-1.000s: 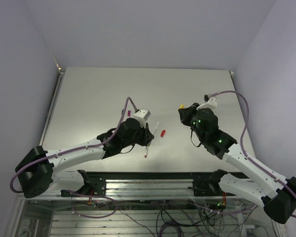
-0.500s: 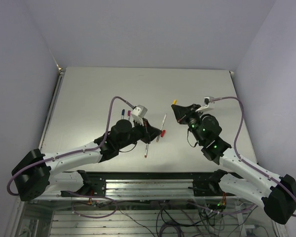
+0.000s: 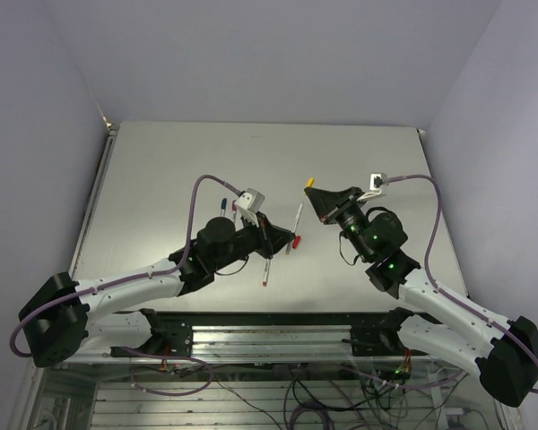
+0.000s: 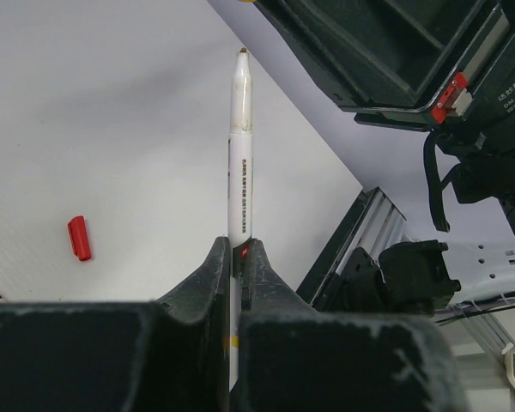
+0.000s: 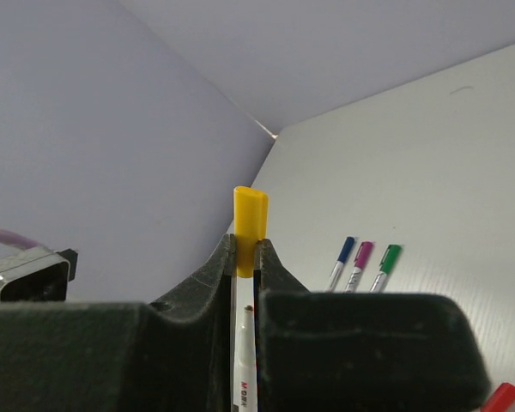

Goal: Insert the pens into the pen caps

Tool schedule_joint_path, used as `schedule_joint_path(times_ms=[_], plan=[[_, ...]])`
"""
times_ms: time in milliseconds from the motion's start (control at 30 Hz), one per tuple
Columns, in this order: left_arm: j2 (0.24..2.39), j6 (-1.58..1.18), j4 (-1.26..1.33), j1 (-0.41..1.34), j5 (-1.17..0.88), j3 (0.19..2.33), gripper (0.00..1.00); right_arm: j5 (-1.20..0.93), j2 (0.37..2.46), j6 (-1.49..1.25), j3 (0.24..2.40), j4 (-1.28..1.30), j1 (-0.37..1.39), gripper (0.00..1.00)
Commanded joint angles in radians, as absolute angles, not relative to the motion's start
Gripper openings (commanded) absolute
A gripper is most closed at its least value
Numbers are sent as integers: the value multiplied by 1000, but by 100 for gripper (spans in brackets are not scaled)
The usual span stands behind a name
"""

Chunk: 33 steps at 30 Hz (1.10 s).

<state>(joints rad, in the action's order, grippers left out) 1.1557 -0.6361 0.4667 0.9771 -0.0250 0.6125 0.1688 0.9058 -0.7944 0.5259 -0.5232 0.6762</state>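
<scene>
My left gripper is shut on a pale pen, held near its lower end, uncapped tip pointing away. In the left wrist view the pen rises straight out of my shut fingers. My right gripper is shut on the yellow cap, a short way right of the pen's tip. In the right wrist view the yellow cap sticks out above my fingertips, and the held pen shows in the gap below it. A red cap lies on the table, also in the left wrist view.
Another uncapped pen with a red end lies near the table's front edge. Three capped pens, blue, magenta and green, lie side by side; the left wrist partly hides them in the top view. The metal frame rail runs along the front.
My left gripper has lifted the pen higher and turned it somewhat. My right gripper, with the yellow cap, has moved left toward the pen's tip.
</scene>
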Motion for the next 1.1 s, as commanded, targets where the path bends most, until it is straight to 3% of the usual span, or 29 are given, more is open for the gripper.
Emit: schedule_joint_path(times_ms=[0, 1067], plan=[[1141, -611, 503, 982, -31, 621, 7, 119, 911, -821, 523, -544, 678, 0], [1120, -617, 501, 982, 0, 600, 7, 103, 881, -805, 537, -469, 680, 0]])
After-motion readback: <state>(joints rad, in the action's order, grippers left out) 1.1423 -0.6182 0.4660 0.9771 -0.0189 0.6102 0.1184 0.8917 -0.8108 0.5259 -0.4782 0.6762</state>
